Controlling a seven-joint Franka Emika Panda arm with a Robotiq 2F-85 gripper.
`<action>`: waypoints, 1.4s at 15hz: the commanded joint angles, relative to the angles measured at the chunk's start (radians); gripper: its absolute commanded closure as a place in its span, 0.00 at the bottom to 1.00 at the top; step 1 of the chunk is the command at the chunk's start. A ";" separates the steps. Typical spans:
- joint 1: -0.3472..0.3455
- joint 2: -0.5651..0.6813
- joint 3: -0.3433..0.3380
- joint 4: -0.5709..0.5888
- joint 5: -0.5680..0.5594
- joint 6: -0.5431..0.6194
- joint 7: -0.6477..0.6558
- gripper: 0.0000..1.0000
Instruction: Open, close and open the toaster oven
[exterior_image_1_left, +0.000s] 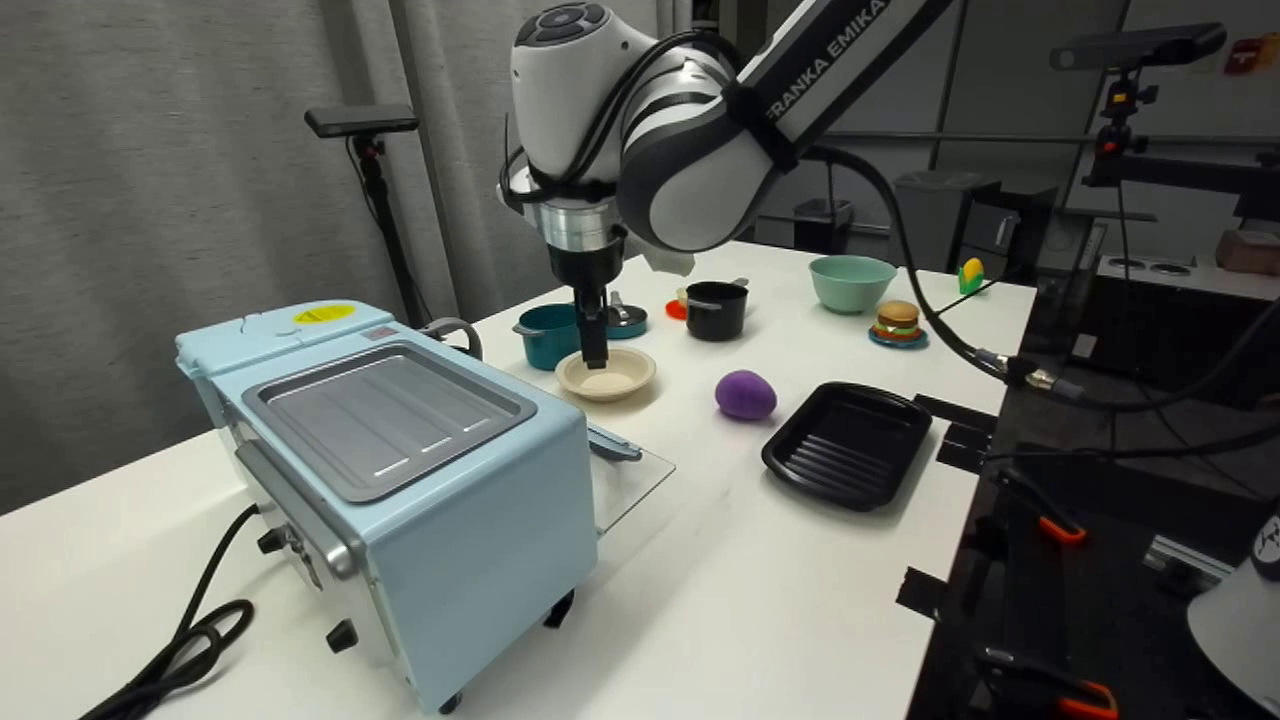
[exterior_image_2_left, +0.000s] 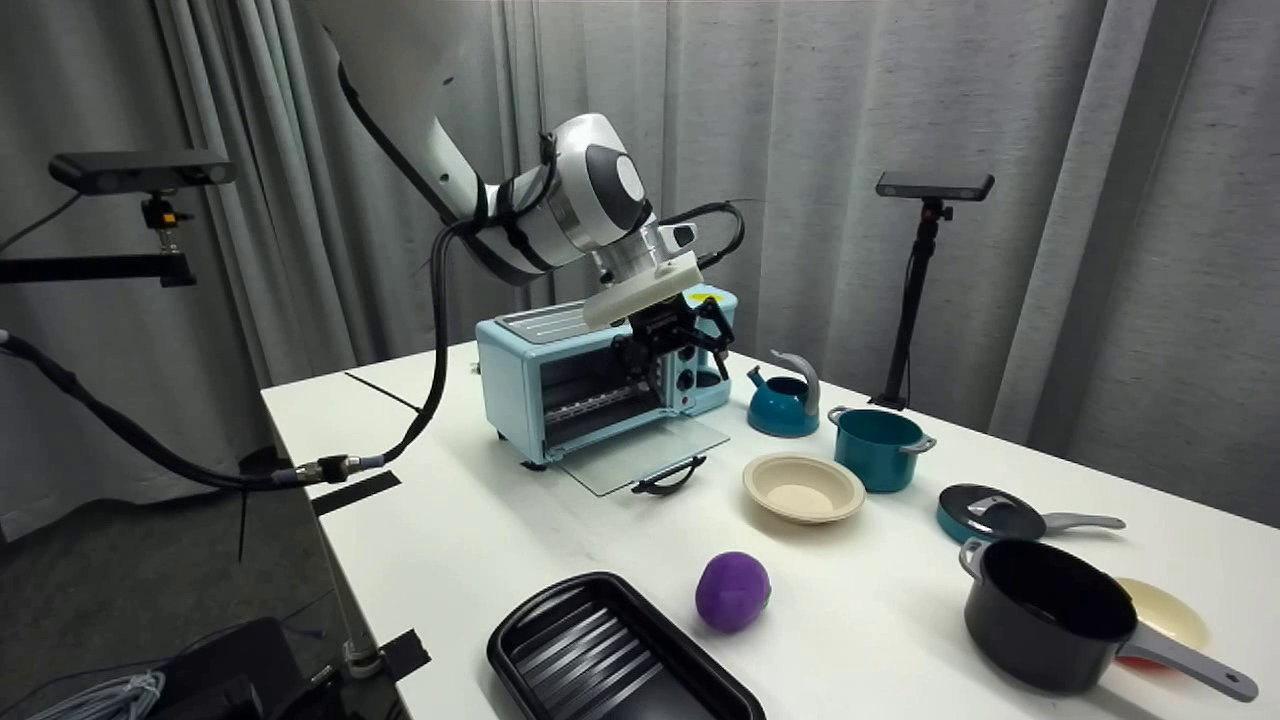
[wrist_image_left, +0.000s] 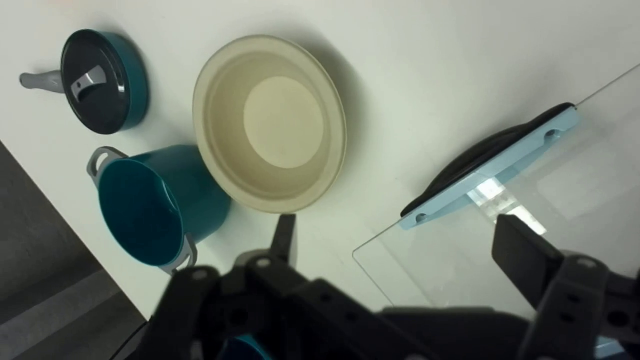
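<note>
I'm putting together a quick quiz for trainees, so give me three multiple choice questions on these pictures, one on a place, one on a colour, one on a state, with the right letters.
1. What sits between the black tray and the beige bowl?
A. Teal kettle
B. Toy burger
C. Purple rounded object

2. What main colour is the toaster oven?
A. Light blue
B. Red
C. Black

3. How does the toaster oven's glass door stand?
A. Fully shut
B. Folded down open
C. Nearly shut

Key:
1 C: both exterior views show it between the two.
2 A: its side is light blue in both exterior views.
3 B: the glass juts out from the oven's lower front edge.
</note>
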 joint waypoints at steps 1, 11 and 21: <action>-0.034 -0.071 0.018 -0.071 0.064 0.055 -0.038 0.00; -0.019 -0.104 0.011 -0.121 0.109 0.060 -0.030 0.00; -0.020 -0.113 0.011 -0.136 0.110 0.060 -0.030 0.00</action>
